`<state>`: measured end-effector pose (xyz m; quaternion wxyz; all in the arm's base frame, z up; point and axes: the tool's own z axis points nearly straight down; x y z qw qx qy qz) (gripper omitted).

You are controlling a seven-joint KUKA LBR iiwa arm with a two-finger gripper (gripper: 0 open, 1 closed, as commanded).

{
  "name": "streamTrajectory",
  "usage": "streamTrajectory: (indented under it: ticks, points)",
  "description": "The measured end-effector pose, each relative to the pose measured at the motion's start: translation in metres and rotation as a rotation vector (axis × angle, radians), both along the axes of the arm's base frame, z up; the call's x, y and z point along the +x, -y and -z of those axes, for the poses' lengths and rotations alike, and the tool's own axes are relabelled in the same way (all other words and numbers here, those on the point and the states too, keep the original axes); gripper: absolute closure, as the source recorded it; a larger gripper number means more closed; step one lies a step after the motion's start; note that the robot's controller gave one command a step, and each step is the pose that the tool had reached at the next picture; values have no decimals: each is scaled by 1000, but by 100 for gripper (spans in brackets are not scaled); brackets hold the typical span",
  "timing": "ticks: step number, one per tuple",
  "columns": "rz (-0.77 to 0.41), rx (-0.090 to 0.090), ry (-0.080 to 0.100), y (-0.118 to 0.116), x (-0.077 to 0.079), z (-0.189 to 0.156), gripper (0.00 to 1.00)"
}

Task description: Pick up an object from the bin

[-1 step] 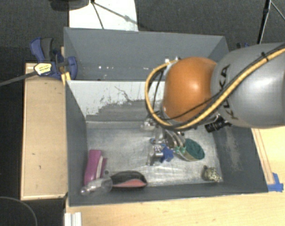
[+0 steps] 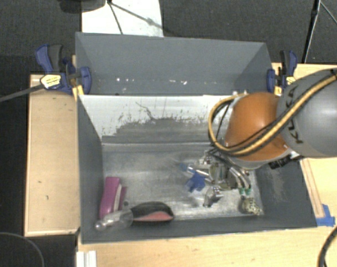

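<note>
My gripper (image 2: pixel 215 189) is low over the bin floor, right of centre, under the orange wrist cover. A small blue thing (image 2: pixel 194 180) lies right against its left side; whether it is gripped I cannot tell. Just to the right of the gripper, near the bin's front right corner, sits a small speckled lump (image 2: pixel 249 206) with a green bit above it.
A purple and pink flat thing (image 2: pixel 110 196) lies at the front left of the bin. Beside it along the front wall lies a black and pink brush-like thing (image 2: pixel 152 212) with a clear handle (image 2: pixel 109 221). The arm and its cables cover the bin's right side.
</note>
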<state>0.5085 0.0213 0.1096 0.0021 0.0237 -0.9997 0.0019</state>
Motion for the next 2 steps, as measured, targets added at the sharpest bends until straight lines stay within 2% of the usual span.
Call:
streamTrajectory:
  ticks: [1,2]
  points:
    - [-2,5,6,-6,2,-3,100]
    - [-25,5,14,-18,-5,-107,100]
